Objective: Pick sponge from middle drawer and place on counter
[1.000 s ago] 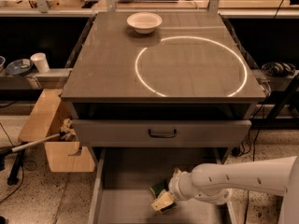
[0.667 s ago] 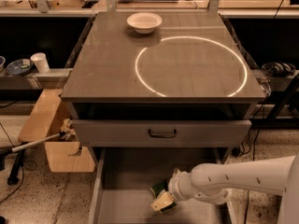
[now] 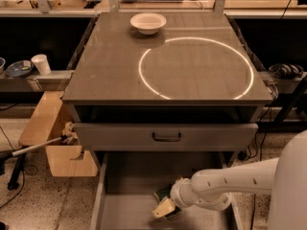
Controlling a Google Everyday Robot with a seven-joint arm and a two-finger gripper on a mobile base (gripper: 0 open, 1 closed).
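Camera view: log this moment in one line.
gripper: low in middle drawer, at sponge | sponge: not on counter | white bowl: on counter

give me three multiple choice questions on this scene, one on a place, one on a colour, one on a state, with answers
1. Where is the bowl? A in the open drawer; B on the counter, outside the ring; C on the floor.
2. What colour is the handle on the upper drawer? A white; B red; C black.
3. The middle drawer is: A shut; B open, end effector inside by the sponge; C removed.
Answers: B, it sits near the counter's back edge; C, dark against the grey front; B, the arm reaches into it.
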